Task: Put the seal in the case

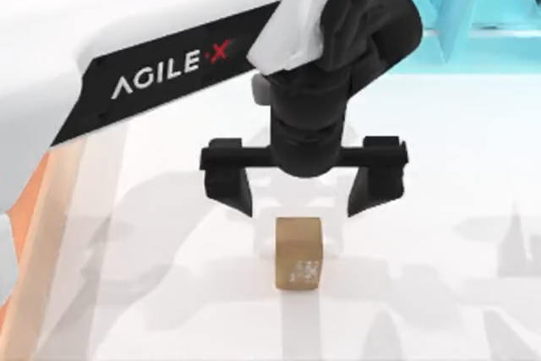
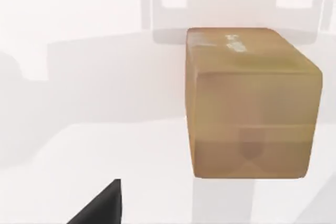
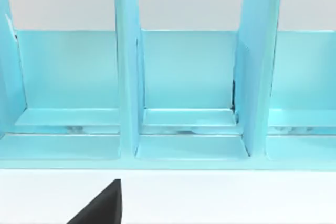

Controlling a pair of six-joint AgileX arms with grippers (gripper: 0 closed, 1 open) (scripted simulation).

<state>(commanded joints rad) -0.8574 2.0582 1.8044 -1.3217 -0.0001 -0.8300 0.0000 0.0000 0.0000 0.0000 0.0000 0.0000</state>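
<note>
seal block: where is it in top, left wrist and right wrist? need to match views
Top view: seal low in the centre, on the table, just below the open left gripper.
Left wrist view: seal right of centre.
Right wrist view: not in it; blue case instead.
Shared landmark: white table.

The white table [image 1: 473, 209] bears the tan seal [image 1: 298, 254] and a turquoise case [image 1: 473, 6].

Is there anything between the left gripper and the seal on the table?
No. In the top view the left gripper hangs open just behind the seal, apart from it, and the stretch between them is bare white table.
</note>
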